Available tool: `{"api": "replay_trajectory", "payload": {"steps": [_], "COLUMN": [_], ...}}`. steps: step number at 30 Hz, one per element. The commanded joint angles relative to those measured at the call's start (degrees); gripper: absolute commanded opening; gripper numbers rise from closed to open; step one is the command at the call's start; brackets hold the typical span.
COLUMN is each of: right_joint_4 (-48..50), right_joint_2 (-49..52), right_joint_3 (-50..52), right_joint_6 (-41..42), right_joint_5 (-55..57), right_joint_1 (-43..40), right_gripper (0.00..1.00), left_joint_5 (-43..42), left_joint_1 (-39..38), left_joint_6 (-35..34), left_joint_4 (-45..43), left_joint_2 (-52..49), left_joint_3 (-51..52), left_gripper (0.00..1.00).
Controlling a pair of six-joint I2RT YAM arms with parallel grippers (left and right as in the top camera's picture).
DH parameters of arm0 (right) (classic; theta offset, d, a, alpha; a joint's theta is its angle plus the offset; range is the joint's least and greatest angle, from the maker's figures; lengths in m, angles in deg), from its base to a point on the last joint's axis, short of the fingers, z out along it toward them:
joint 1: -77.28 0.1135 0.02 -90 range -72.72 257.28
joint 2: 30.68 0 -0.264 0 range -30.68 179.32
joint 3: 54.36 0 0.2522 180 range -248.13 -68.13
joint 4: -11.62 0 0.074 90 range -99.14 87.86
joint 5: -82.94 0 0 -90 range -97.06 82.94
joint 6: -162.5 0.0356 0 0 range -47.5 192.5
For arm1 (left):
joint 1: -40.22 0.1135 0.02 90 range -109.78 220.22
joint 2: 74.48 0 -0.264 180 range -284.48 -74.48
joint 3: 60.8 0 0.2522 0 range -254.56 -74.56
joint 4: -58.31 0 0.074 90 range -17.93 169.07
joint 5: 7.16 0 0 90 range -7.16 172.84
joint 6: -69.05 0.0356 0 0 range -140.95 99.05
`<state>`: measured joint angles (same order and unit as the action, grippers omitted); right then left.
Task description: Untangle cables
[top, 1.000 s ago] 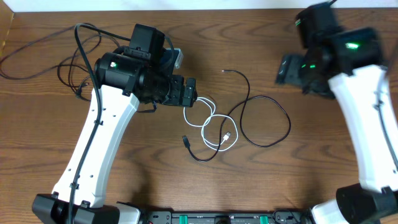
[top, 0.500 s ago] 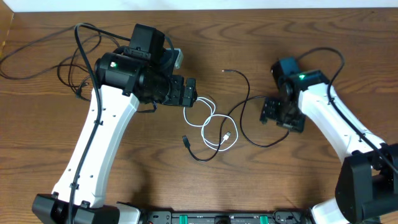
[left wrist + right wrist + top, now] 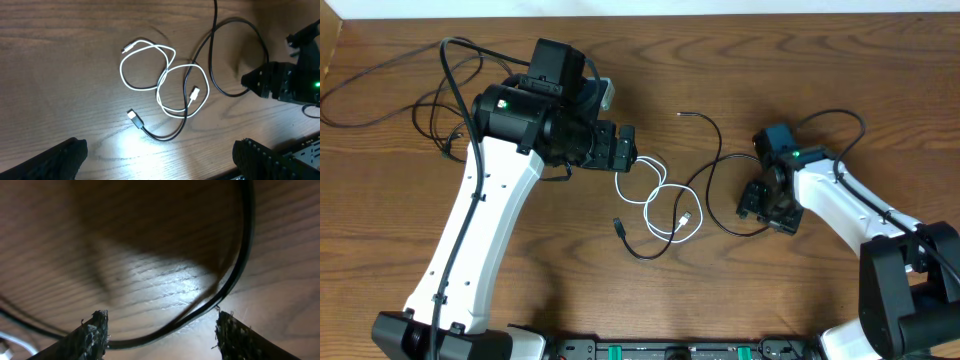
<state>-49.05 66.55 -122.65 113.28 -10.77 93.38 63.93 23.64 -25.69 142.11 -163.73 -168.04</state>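
Note:
A white cable point(image 3: 658, 198) lies in loops at the table's middle, crossed by a thin black cable whose plug end point(image 3: 619, 226) lies at the front. It joins a wide black loop point(image 3: 780, 190) to the right. My right gripper point(image 3: 760, 205) is open, low over that loop's lower right part. In the right wrist view the black cable point(image 3: 234, 277) runs across between the two fingertips of my right gripper point(image 3: 160, 336), ungripped. My left gripper point(image 3: 629, 150) is open and empty, above and left of the white loops point(image 3: 150, 70). Its own view shows my left gripper point(image 3: 162, 162) and the black plug point(image 3: 133, 115).
Thicker black wires point(image 3: 380, 95) trail across the far left of the wooden table point(image 3: 540, 280). The right arm's gripper point(image 3: 280, 82) shows at the right edge of the left wrist view. The arm bases stand at the front edge.
My right arm has swung in from the far right and come down onto the black loop. The left arm and the cables have not moved.

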Motion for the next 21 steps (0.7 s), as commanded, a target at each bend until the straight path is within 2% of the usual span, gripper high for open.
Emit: {"api": "replay_trajectory", "payload": {"steps": [1,3,7,13,21], "right_joint_4": [2.25,3.45,3.89,4.17,4.81], "right_joint_2": [-0.31,-0.31,-0.31,0.02,3.04], "right_joint_3": [2.67,3.48,4.13,4.35,4.35], "right_joint_6": [1.64,1.66,3.56,4.44,4.44], "right_joint_5": [-0.11,-0.11,0.37,2.34,3.76], "right_joint_1": [0.5,0.5,0.5,0.5,0.5], "right_gripper": [0.67,0.66,0.55,0.49,0.49], "left_joint_5": [0.59,0.59,0.59,0.59,0.59], "left_joint_1": [0.13,0.13,0.13,0.13,0.13], "left_joint_6": [-0.46,-0.48,-0.46,-0.46,-0.46], "left_joint_4": [-0.02,-0.02,-0.02,-0.02,-0.02], "left_joint_2": [-0.22,-0.22,-0.22,-0.22,-0.22], "left_joint_3": [-0.28,-0.28,-0.28,-0.28,-0.28], "left_gripper": [0.98,0.98,0.98,0.98,0.98]}}
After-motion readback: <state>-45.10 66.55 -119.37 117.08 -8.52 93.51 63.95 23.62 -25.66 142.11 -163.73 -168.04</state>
